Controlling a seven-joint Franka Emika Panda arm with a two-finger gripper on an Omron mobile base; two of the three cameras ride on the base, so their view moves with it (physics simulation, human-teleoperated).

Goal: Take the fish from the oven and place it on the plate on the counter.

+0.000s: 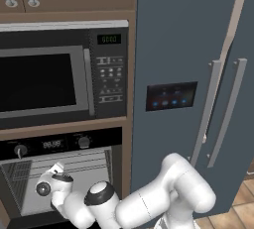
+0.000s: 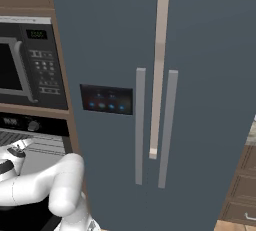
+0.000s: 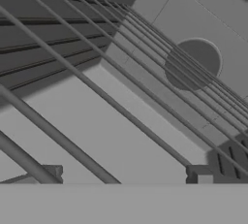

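While the arm (image 1: pixel 149 198) reaches low into the open oven (image 1: pixel 64 183), the task looks barely begun, as I judge it; the gripper (image 3: pixel 127 173) stands with its jaws spread wide and nothing between them, its two dark tips at the bottom of the hand view with only bare rack wires (image 3: pixel 121 72) and grey oven floor ahead; the fish cannot be made out in any of the pictures, so where it lies inside the oven I cannot tell; finding it, gripping it, drawing it out and carrying it to the plate all seem to remain.

The left base view gives the widest look at the oven front: its knobs, small display and the grey cavity with the hand inside; above it sits the microwave (image 1: pixel 54 74), and to the right the tall blue-grey fridge (image 1: pixel 188 74). The right base view catches just the oven's edge (image 2: pixel 30 135) and mostly the fridge doors with their long handles (image 2: pixel 140 125). The hand view alone shows the oven's inside close up: rack wires running slantwise and a round dark disc on the back wall (image 3: pixel 193 63).
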